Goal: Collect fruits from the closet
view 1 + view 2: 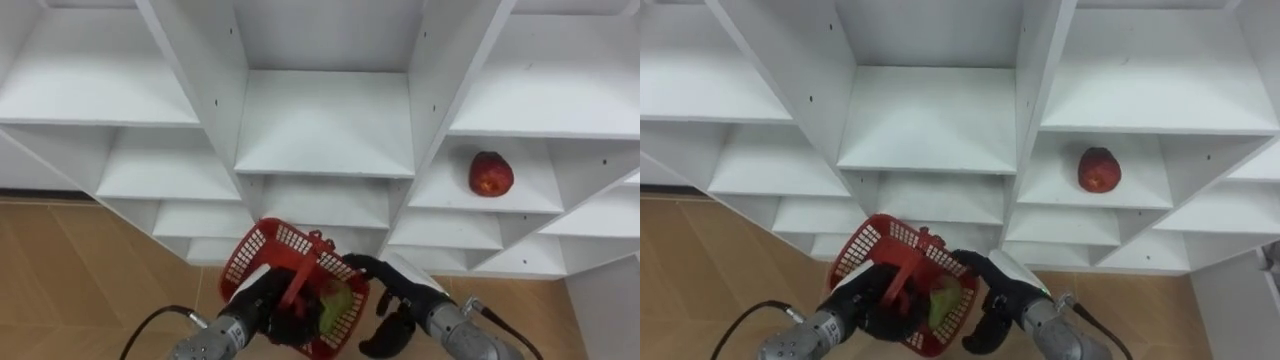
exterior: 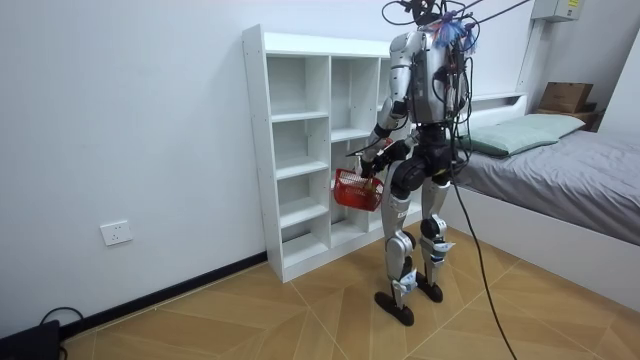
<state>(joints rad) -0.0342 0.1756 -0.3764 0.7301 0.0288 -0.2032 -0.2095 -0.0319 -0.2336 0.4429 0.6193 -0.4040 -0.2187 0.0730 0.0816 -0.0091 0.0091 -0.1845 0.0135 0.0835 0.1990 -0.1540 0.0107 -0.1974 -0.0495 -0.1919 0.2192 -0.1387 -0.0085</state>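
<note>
Left hand [image 1: 258, 300] sits lowest in frame, fingers curled round the red handle [image 1: 300, 278] of the basket [image 1: 262, 248], forearm cut off by the bottom edge. Basket's near corner almost meets that same edge.

Inside the basket: one greenish-yellow fruit [image 1: 336, 300], half hidden by the handle and the dark fingers, so I can't tell what kind it is.

Right hand [image 1: 392, 300] is just right of the basket, fingers loose and spread, holding nothing. One finger reaches along the basket's right rim; can't tell if it touches.

Red apple [image 1: 490, 174] is up and right of the basket, well apart, on a shelf [image 1: 440, 190] in the closet [image 1: 325, 125], right column. It stands near the middle of that shelf, with the divider wall between it and the basket's side.

Closet's lower shelves start right behind the basket's far rim. Wood floor [image 1: 80, 260] lies open left of the basket.

Room view: robot stands upright facing the closet, basket at hip height between them, bed [image 2: 560, 170] on the far side from the basket.
</note>
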